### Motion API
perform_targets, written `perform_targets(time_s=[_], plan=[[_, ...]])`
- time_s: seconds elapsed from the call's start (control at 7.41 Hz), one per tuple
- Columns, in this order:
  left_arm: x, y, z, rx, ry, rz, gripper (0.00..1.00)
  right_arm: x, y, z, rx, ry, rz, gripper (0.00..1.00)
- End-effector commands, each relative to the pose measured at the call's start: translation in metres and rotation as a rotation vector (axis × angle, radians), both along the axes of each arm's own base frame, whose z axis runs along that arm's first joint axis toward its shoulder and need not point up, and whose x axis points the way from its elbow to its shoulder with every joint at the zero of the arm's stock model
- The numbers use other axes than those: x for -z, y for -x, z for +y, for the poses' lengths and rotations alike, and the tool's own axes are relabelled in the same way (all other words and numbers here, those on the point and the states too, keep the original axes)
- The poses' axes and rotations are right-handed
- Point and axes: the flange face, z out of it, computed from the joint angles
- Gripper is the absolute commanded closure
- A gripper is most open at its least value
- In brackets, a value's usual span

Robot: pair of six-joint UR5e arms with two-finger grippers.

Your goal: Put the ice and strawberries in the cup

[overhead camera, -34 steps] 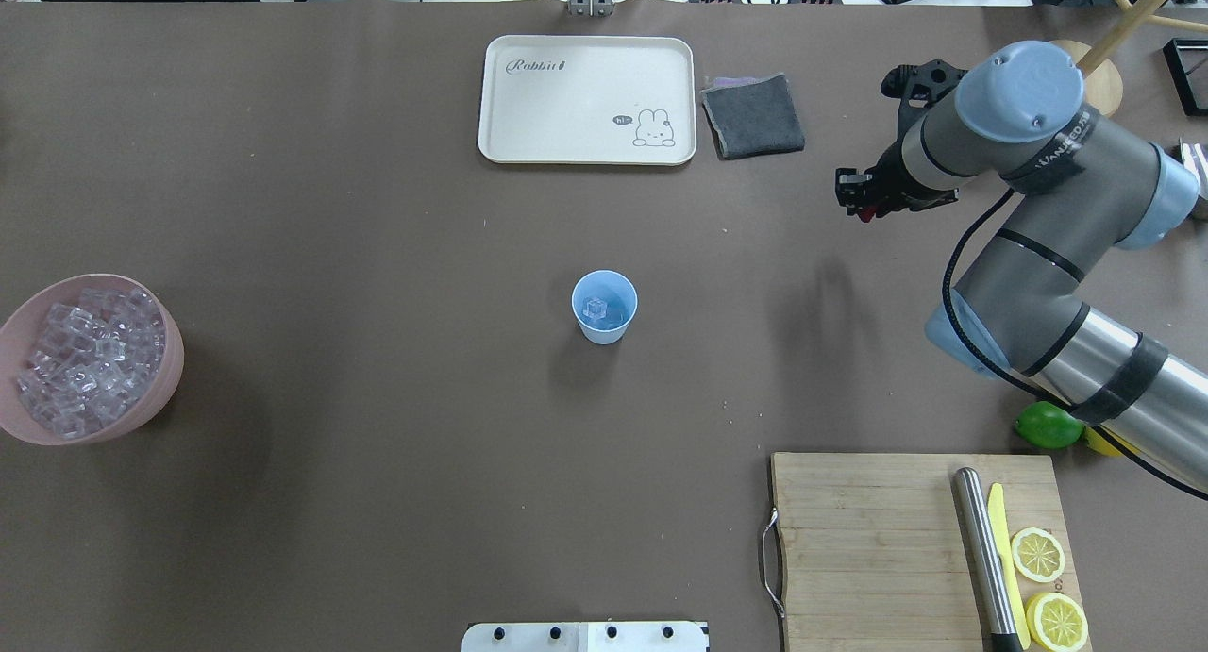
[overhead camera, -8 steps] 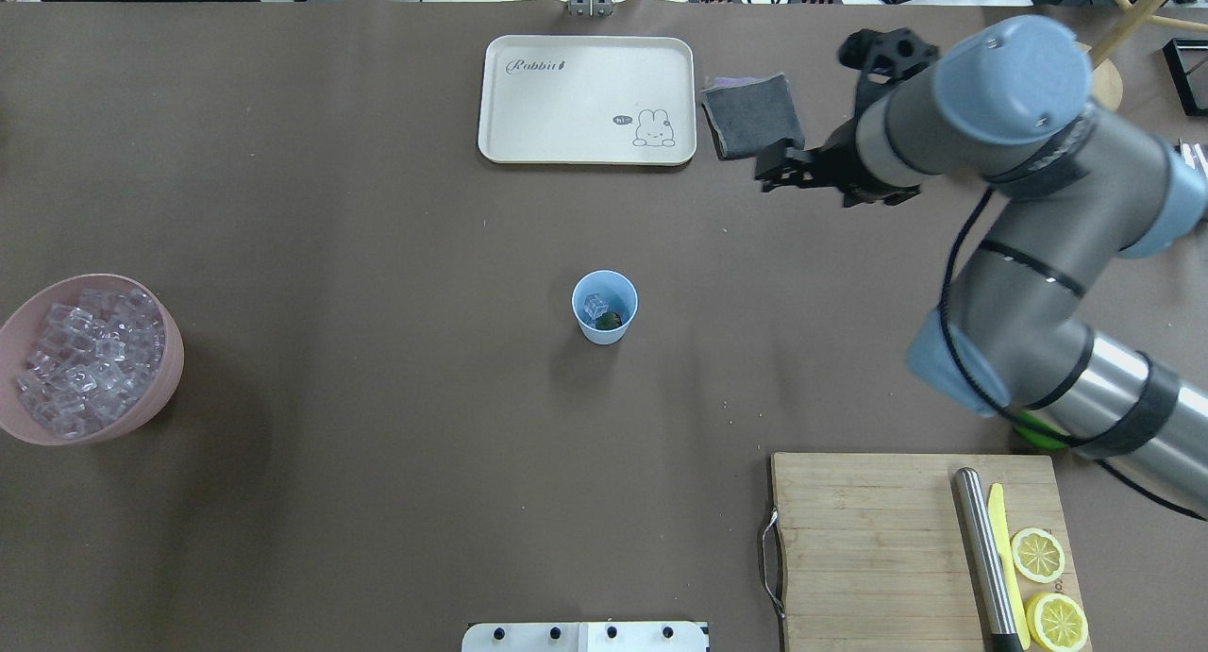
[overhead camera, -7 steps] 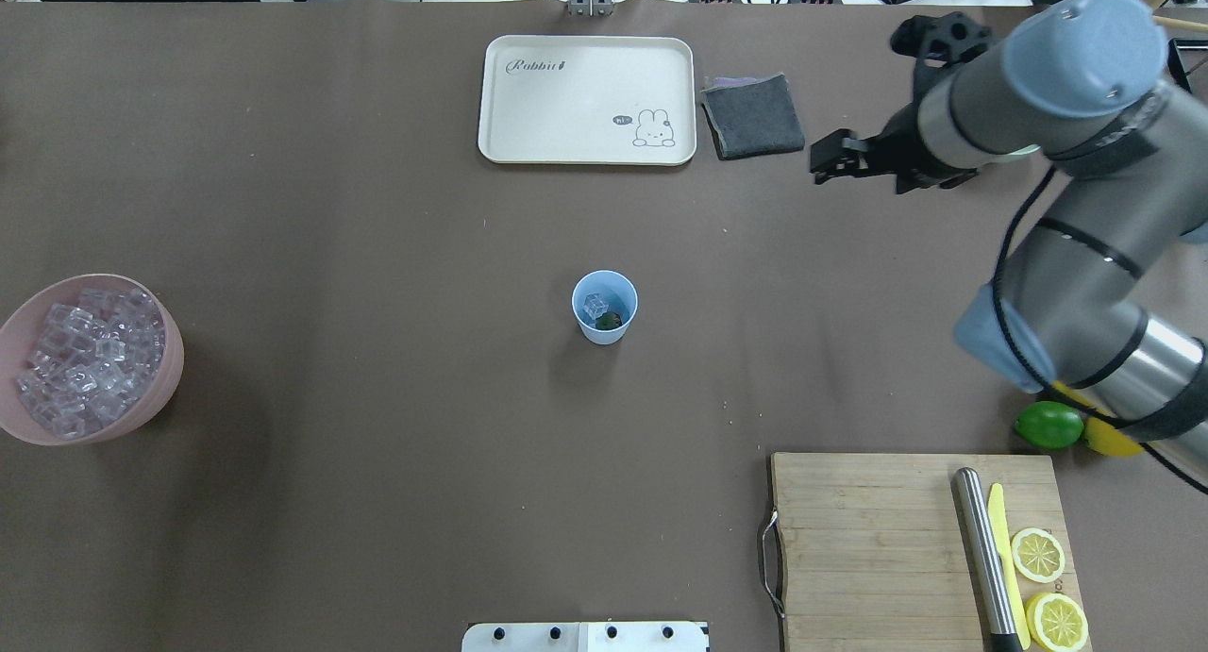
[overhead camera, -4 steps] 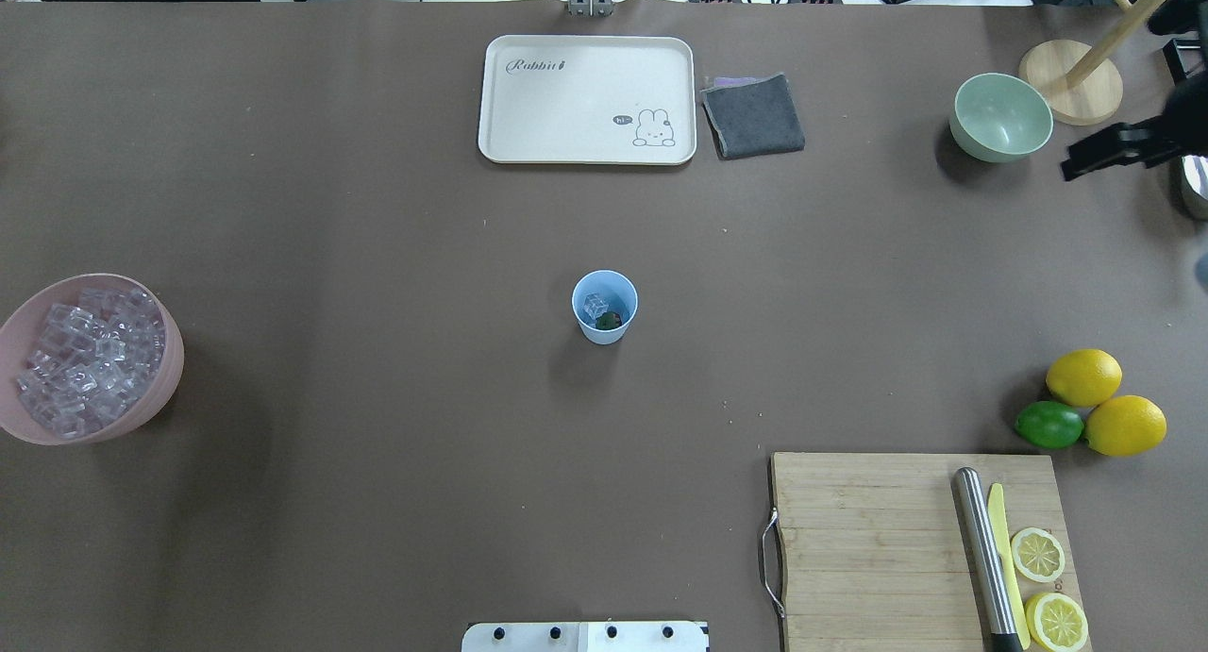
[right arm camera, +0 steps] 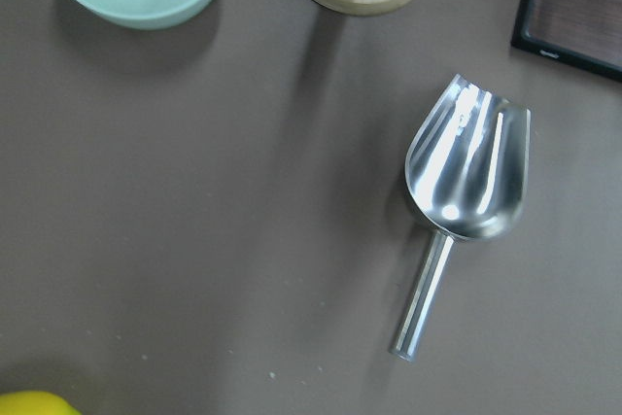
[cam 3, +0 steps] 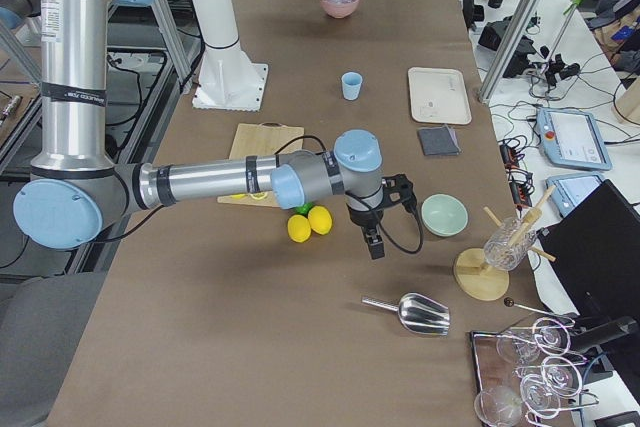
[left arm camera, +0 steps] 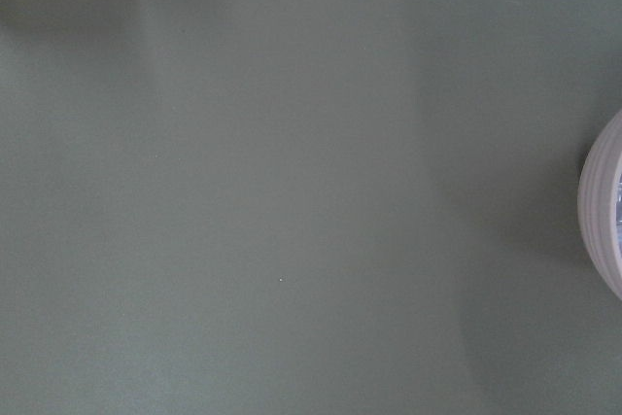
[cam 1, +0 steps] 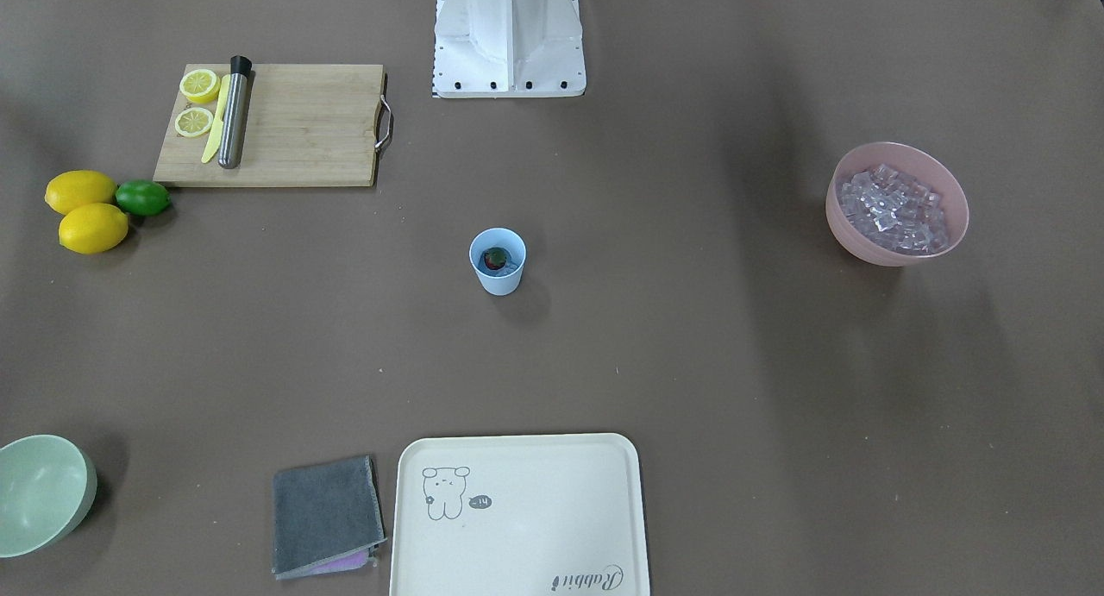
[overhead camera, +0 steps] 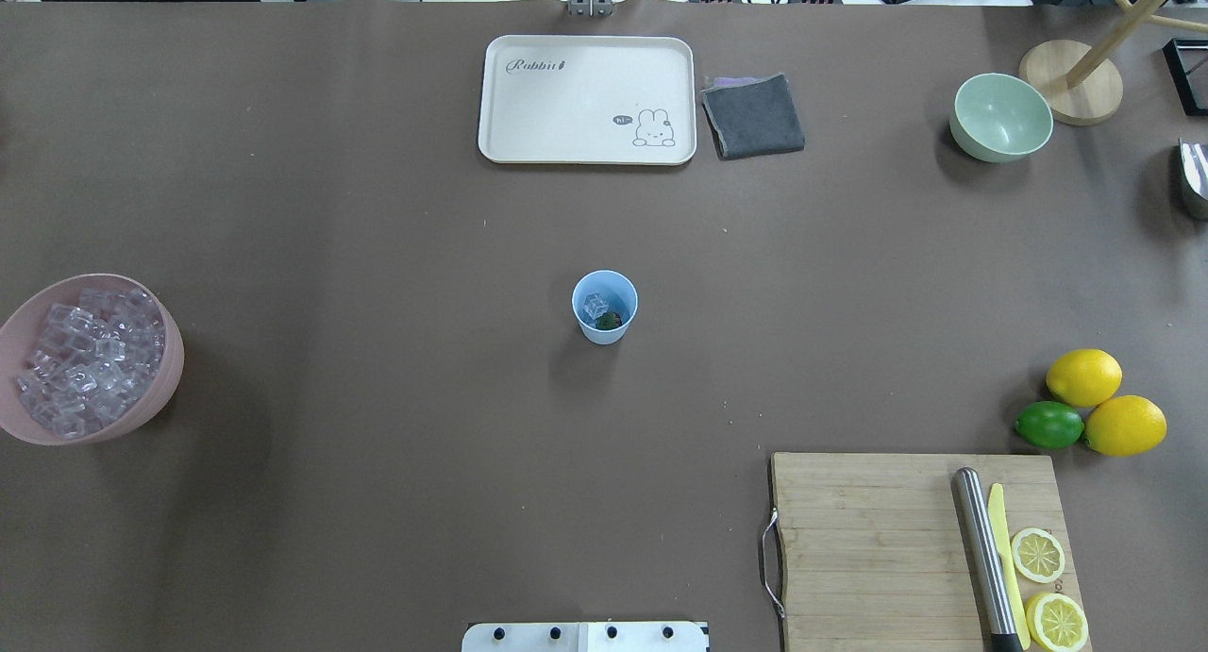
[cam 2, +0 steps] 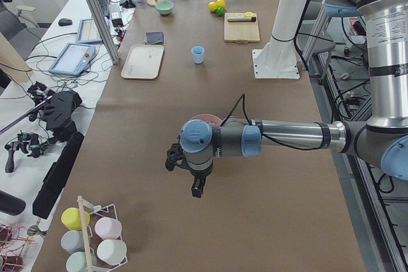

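The light-blue cup [overhead camera: 604,331] [cam 1: 498,281] stands upright mid-table. Inside it lie one clear ice cube [overhead camera: 595,305] and the red strawberry [cam 1: 495,258] with its green cap [overhead camera: 611,321]. More ice [overhead camera: 85,364] fills the pink bowl [overhead camera: 170,369] at the left edge. Neither gripper shows in the overhead or front views. In the exterior left view my left gripper [cam 2: 196,189] hangs beside the pink bowl; in the exterior right view my right gripper [cam 3: 375,245] hangs near the lemons [cam 3: 310,222]. I cannot tell whether either is open or shut.
A cream tray [overhead camera: 585,100] and grey cloth [overhead camera: 752,114] lie at the back, a pale green bowl [overhead camera: 1000,116] back right. A metal scoop [right arm camera: 466,182] lies beneath my right wrist. Lemons [overhead camera: 1104,402], a lime [overhead camera: 1048,425] and a cutting board [overhead camera: 878,548] sit front right.
The strawberry has appeared in the cup since the oldest frame. My right arm has swung away to the right and left the overhead view, uncovering the green bowl and the lemons.
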Motion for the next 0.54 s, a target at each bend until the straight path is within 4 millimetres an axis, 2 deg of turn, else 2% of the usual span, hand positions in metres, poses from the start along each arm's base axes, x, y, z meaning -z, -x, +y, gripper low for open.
perform_targets(time_s=[0.0,0.13,0.27,0.4], plan=[[0.000,0.000,0.000,0.000,0.000,0.000,0.00,-0.024,-0.035,0.025,-0.035,0.069,0.010,0.00],[-0.001,0.000,0.001,0.000,0.002,0.000,0.00,-0.011,-0.047,0.028,-0.061,0.129,0.008,0.00],[-0.001,0.000,0.002,0.000,0.003,0.000,0.00,-0.004,-0.048,0.041,-0.065,0.201,0.007,0.00],[-0.001,0.000,0.002,0.000,0.002,0.000,0.00,-0.026,-0.048,0.062,-0.067,0.259,0.003,0.00]])
